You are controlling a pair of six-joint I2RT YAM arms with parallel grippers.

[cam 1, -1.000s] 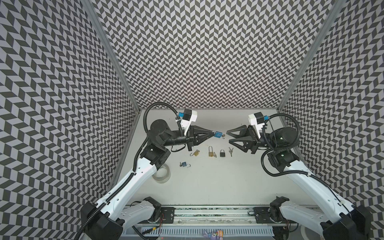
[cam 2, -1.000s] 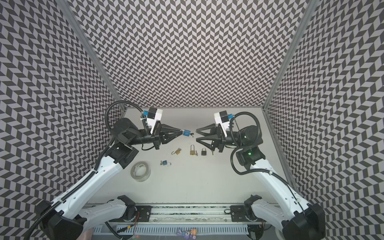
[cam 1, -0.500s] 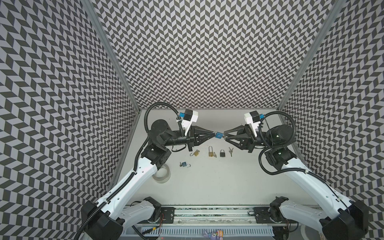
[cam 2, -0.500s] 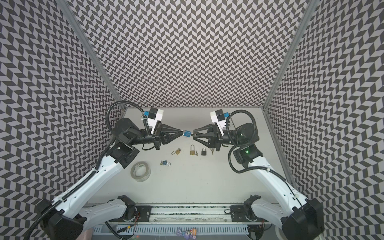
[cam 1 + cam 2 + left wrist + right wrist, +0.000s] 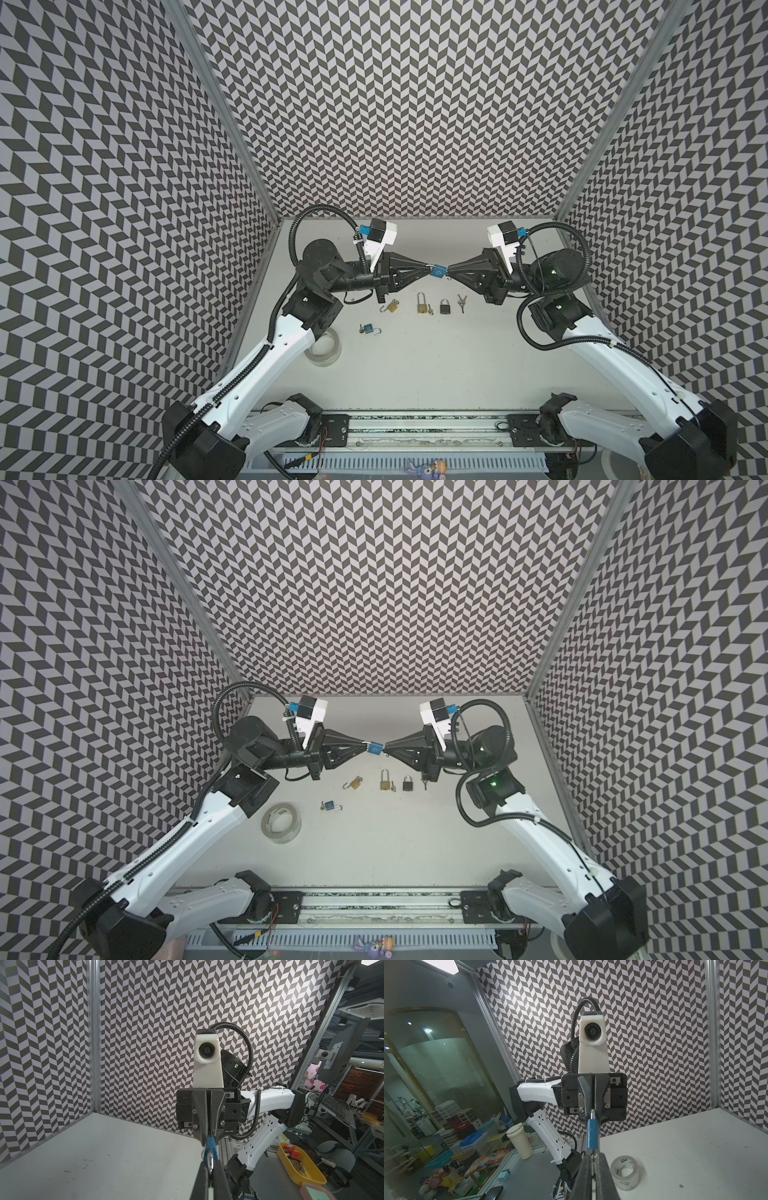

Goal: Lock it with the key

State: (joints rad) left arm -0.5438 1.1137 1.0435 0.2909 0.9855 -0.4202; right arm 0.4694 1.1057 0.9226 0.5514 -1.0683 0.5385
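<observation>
A roll of clear tape (image 5: 324,347) lies flat on the white desk (image 5: 415,374), out to the left of the left gripper (image 5: 429,267) and nearer the robot's base. Right of the tape, a blue padlock with an open shackle (image 5: 368,329) lies on the desk. Then come a small brass padlock with its shackle swung open (image 5: 390,306) and a tall brass padlock with a long closed shackle (image 5: 421,303), both under the left gripper and towards the base.

The left gripper is raised above the desk and points right. Its fingers are pressed together on the silver shackle of a small blue padlock (image 5: 438,271), which hangs in the air just right of its tips.

A black padlock (image 5: 445,306) sits on the desk beneath that spot. The right gripper (image 5: 448,274) meets the held padlock from the other side. Its fingers are closed tight on what looks like a brass-coloured key (image 5: 593,1155) at the padlock's base. A loose bunch of silver keys (image 5: 460,302) lies on the desk below this gripper
</observation>
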